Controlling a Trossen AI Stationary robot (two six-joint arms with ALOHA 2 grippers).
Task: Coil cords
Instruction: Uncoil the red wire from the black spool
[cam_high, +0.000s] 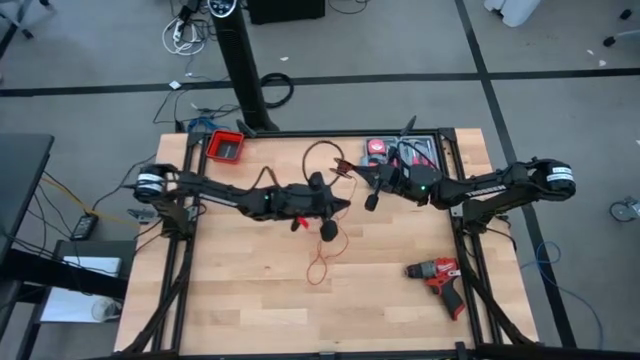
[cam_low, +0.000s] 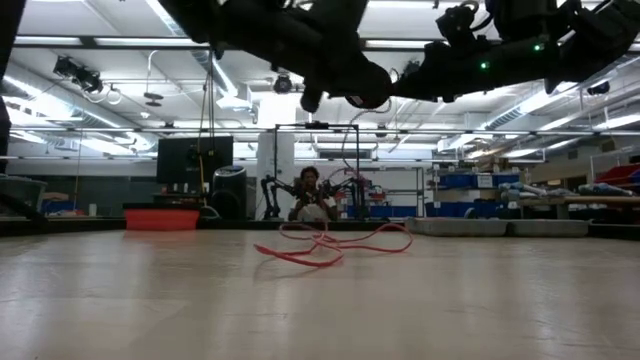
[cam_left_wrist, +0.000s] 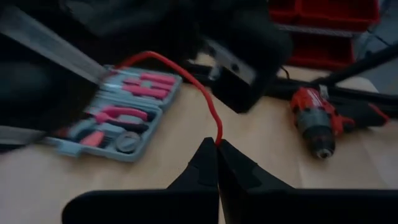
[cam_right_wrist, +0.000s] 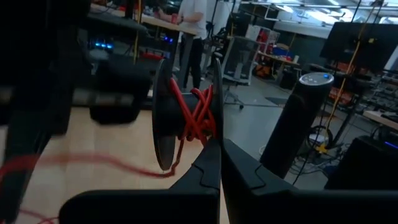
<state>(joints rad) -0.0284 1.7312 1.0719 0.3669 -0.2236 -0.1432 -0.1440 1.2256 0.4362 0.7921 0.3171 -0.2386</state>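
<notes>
The cord is a thin red wire. A slack loop (cam_high: 319, 264) lies on the table, also in the low view (cam_low: 322, 245). My left gripper (cam_high: 338, 203) is above the table's middle, shut on the wire (cam_left_wrist: 208, 102). My right gripper (cam_high: 347, 170) is just to its far right, shut at a small bundle of red turns (cam_right_wrist: 194, 115) that sits between two dark upright pieces. Both grippers hang above the table in the low view. My left gripper pinches a single strand of the red wire (cam_left_wrist: 218, 138) between its two fingertips. The wire runs on from there in a curve toward my right arm. My right gripper is shut at the lower edge of the red bundle (cam_right_wrist: 205, 135). The fingers hide the contact itself. A loose strand (cam_right_wrist: 93, 160) trails from the bundle.
A red and black drill (cam_high: 438, 280) lies at the table's near right. A grey tool kit (cam_high: 400, 152) lies open at the far right, and a red bin (cam_high: 226, 146) sits at the far left. A person stands in the room beyond (cam_low: 312, 195).
</notes>
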